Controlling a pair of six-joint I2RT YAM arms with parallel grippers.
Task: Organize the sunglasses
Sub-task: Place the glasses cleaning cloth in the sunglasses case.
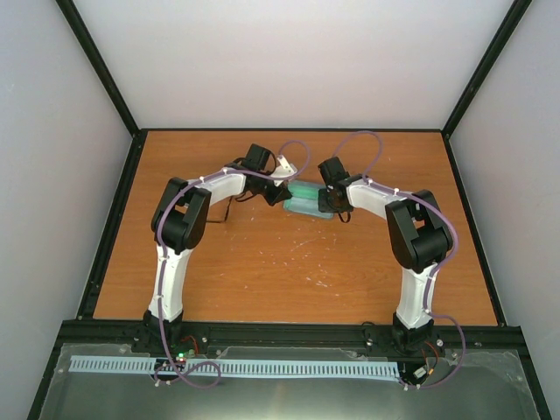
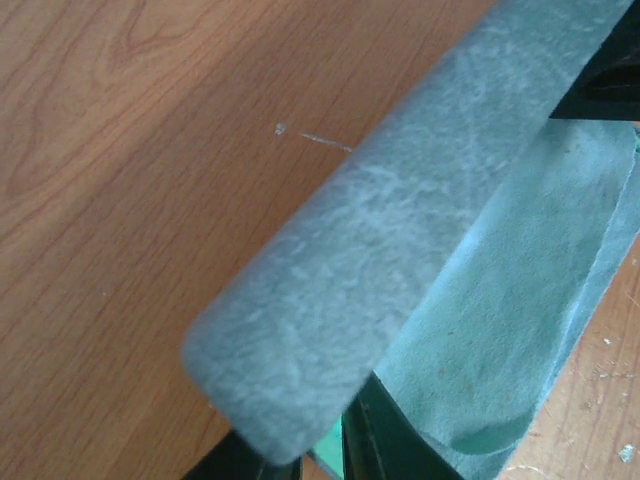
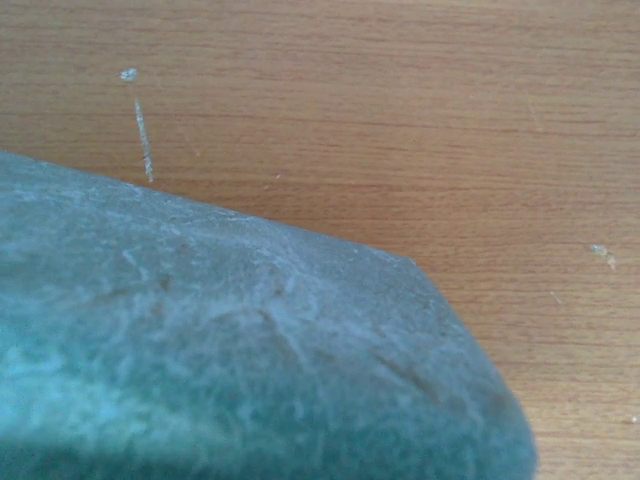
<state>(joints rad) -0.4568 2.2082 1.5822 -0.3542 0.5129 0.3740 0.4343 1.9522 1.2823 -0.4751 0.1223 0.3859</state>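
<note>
The sunglasses are partly hidden beneath my left arm in the top view. A grey-blue case with green lining lies mid-table between both arms. In the left wrist view its grey lid slants across the frame, with the green lining open to the right. My left gripper is at the case's left end, and its dark fingers stand close together with a sliver of green edge between them. My right gripper is at the case's right end. In the right wrist view the case fills the lower frame and hides the fingers.
The wooden table is bordered by a black frame and white walls. Purple cables loop above both wrists. Small pale scratches mark the wood.
</note>
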